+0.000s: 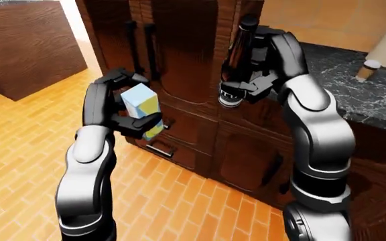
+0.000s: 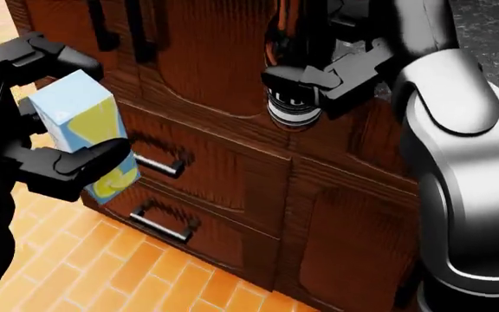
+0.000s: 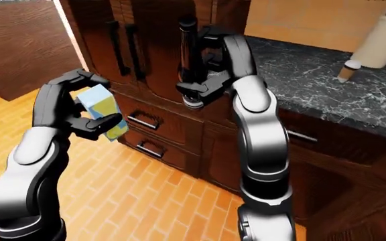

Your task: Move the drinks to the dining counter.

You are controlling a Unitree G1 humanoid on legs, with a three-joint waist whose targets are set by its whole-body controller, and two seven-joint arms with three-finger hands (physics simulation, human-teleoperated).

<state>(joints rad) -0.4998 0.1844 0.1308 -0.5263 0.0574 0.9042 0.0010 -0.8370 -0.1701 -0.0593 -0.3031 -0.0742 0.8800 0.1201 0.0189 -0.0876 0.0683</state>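
A: On the far left of the left-eye view, what is showing?

B: A dark wooden block is standing on the orange brick-pattern floor, well apart from the robot's arms.

A: And moving right from there?

B: The left hand is gripping a light blue and yellow drink carton. The black fingers are closing round it from above and below, so the carton is being held off the floor, upright with a slight tilt, in front of the dark wood cabinet drawers. Two metal drawer handles are showing just beside the carton in the head view.

A: What is standing above those drawers?

B: Tall dark cabinet doors with long vertical black handles are filling the top middle of both eye views.

A: And the other drink?

B: The right hand is clamping a dark bottle. The bottle is being held upright in the air, neck up, its pale ringed base facing the head camera. The fingers are wrapping tightly round its lower body.

A: Anything farther right?

B: A black marble counter with white veining is stretching to the right edge, and a pale cylindrical object is resting on it near the top right corner. I cannot tell what that object is.
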